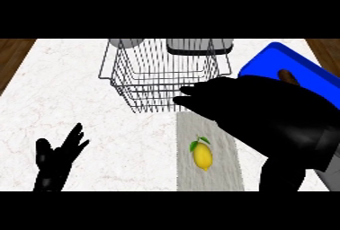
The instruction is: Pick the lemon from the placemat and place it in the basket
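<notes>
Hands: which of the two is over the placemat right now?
The right hand. It hangs above the placemat's far end, next to the wire basket, with the lemon lying nearer. The left hand rests open over bare counter at the view's left.

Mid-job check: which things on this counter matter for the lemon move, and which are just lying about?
Job:
lemon
placemat under it
wire basket
right hand, near the basket's front
left hand, resting at lower left

Lying about:
blue tray holding a brown item
two grey containers behind the basket
</notes>
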Robot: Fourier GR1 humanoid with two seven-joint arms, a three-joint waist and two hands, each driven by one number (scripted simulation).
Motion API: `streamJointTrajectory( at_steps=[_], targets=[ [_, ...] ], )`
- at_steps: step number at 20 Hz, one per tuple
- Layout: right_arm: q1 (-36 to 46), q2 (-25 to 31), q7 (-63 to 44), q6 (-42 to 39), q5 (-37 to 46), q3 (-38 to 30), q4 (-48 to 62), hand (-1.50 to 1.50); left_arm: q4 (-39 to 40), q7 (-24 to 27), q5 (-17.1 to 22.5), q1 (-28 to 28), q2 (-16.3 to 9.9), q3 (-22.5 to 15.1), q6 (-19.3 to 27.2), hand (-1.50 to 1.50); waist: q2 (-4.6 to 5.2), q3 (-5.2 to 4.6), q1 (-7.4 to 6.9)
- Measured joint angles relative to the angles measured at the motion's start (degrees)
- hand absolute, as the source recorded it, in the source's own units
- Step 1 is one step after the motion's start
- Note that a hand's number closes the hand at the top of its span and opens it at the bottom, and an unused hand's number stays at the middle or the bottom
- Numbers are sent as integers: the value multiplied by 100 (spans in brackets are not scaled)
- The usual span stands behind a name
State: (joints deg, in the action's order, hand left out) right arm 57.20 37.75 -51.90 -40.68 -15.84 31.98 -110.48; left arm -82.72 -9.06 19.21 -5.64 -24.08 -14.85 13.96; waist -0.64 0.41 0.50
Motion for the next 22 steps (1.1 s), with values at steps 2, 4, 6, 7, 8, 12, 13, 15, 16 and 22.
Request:
streamJointTrajectory(
  at_steps=[2,4,6,7,8,12,13,15,16,22],
  targets=[
    [-166,-159,-74,117,178,142,-113,-150,-28,-80,2,17,-14,25,-33,0,6,1,-13],
    [-296,-240,-65,144,309,161,-147,-150,-38,-157,-18,45,-36,40,-82,0,12,0,-25],
    [-475,-373,-1,169,614,235,-122,-150,-23,-178,-73,65,17,25,-70,0,18,7,-41],
    [-623,-405,60,161,783,252,-160,-150,-28,-209,-83,72,16,48,-75,0,22,7,-45],
    [-768,-434,127,151,970,288,-180,-150,13,-144,-84,69,34,74,-117,0,24,9,-48],
    [-1130,-766,280,230,1743,595,-31,-150,26,-45,-114,49,91,123,-181,0,29,12,-73],
    [-1226,-833,294,259,1941,705,-34,-150,47,13,-119,36,102,139,-214,0,29,12,-72],
    [-1384,-861,390,228,2225,820,13,-150,66,-121,-171,82,125,139,-167,0,28,20,-71],
    [-1434,-961,398,254,2373,898,80,-150,106,-83,-133,91,94,201,-252,0,28,19,-73],
    [-1857,-1102,865,275,3111,1014,420,-150,88,-135,-231,91,106,280,-312,0,32,15,-78]
  ],
)
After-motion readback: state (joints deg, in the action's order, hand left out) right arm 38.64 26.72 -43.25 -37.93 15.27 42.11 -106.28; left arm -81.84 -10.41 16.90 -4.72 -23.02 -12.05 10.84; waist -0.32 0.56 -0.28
